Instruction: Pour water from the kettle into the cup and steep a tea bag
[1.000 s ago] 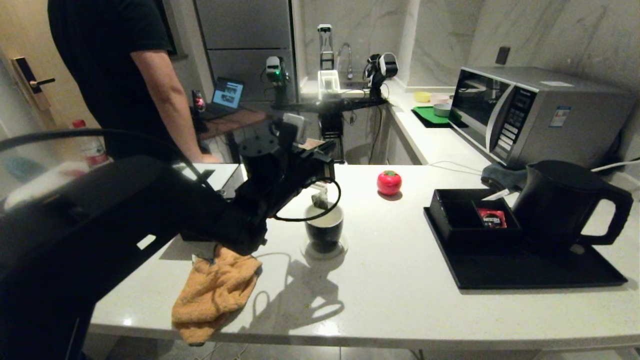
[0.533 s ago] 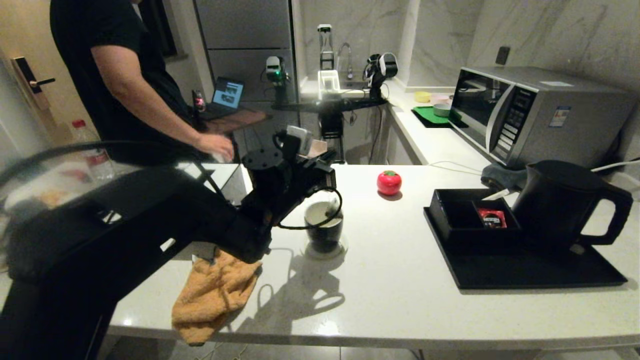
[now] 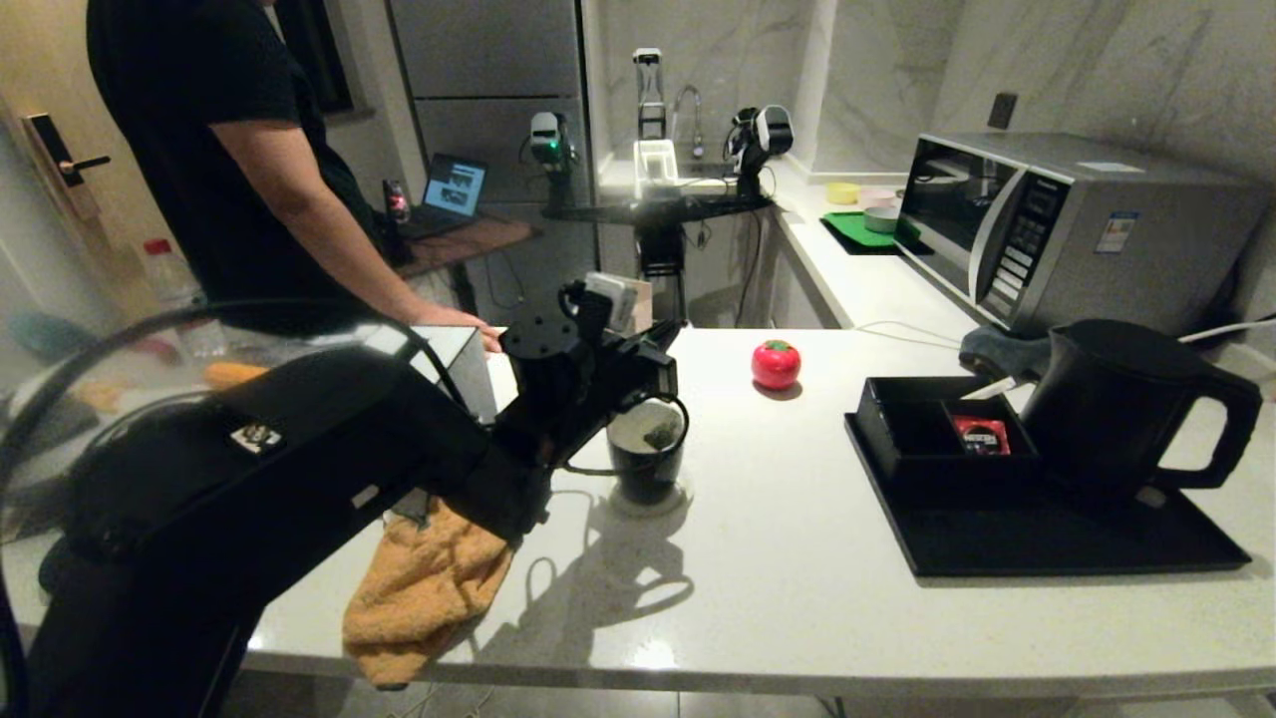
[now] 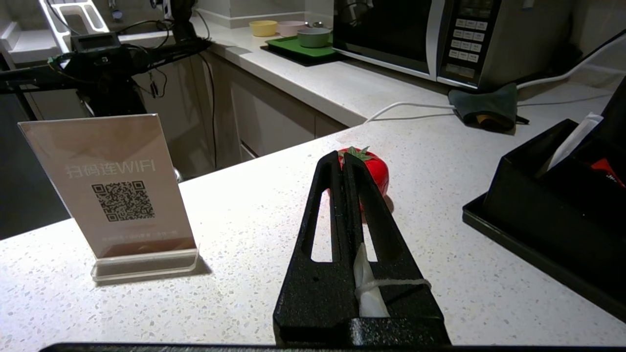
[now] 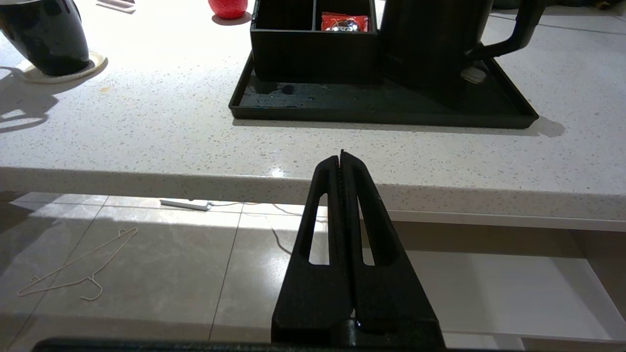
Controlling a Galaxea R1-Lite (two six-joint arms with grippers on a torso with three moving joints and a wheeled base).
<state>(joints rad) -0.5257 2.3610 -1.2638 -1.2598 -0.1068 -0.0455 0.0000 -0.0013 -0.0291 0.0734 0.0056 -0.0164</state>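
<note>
Lowered into the cup (image 3: 646,454), tea bag (image 3: 660,435); left gripper (image 4: 345,159) jaws pinch its string

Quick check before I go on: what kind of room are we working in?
Most likely a kitchen or pantry corner: a microwave stands on the stone counter, a tap rises at the back, and the kettle sits on a tray.

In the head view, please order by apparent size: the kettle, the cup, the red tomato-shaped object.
1. kettle, clearly largest
2. cup
3. red tomato-shaped object, smallest, though it lies farther from the camera than the cup
</note>
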